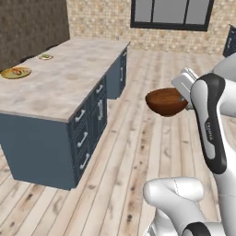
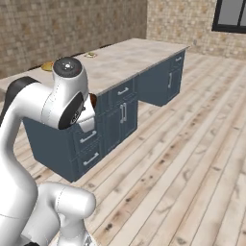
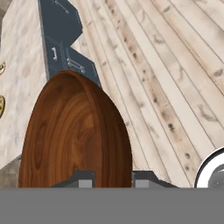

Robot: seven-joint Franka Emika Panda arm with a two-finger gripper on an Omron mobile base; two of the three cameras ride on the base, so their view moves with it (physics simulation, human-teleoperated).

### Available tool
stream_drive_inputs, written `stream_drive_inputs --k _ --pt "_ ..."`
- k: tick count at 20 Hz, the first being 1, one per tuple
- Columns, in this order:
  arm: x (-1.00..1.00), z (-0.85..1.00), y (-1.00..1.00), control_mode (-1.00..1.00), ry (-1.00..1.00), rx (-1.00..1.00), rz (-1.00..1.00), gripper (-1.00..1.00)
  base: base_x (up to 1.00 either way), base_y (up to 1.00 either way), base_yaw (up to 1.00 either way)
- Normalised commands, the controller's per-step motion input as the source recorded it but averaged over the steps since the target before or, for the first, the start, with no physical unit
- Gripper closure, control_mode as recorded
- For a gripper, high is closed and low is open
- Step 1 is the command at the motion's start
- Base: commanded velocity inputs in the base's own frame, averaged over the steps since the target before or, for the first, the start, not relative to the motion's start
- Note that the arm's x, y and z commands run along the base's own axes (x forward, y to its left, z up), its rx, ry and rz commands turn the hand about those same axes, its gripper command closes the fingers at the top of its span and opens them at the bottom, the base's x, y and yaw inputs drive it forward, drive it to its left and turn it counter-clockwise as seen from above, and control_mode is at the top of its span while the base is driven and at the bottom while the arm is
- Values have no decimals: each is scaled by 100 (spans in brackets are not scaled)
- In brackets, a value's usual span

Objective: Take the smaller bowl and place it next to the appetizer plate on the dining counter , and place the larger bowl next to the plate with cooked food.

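The pincer (image 3: 112, 178) is gripping the rim of the brown bowl (image 1: 166, 101), its two tips closed on the wall of the bowl, one on each side. The bowl is hanging in the air over the wooden plank floor (image 1: 138, 152), well apart from the bench (image 1: 69, 83), and in the hand view it is showing its glossy wood-grain inside (image 3: 74, 135).

The bench is standing to the left of the arm in the left base view, a long pale marbled top on a dark blue base (image 1: 87, 133) with drawers and silver handles. At its far left edge the yellow plate (image 1: 15, 72) is lying with reddish food on it, and the small plate (image 1: 45, 57) is sitting further back, apart from it.

Behind the bench a wall of small tan bricks (image 1: 101, 18) is running across the room, and a dark-framed window (image 1: 170, 13) is set in it. In the right base view the white arm (image 2: 43, 125) is covering most of the bowl.
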Motion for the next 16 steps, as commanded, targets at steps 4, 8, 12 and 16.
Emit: stream_drive_inputs --k 4,8,12,16 --pt "0 0 0 100 0 0 0 100 5 100 -20" --pt "0 0 0 100 0 0 0 100 9 100 -20" --pt "0 0 0 100 0 0 0 100 21 100 -23" --pt "0 0 0 100 0 0 0 100 34 100 -32"
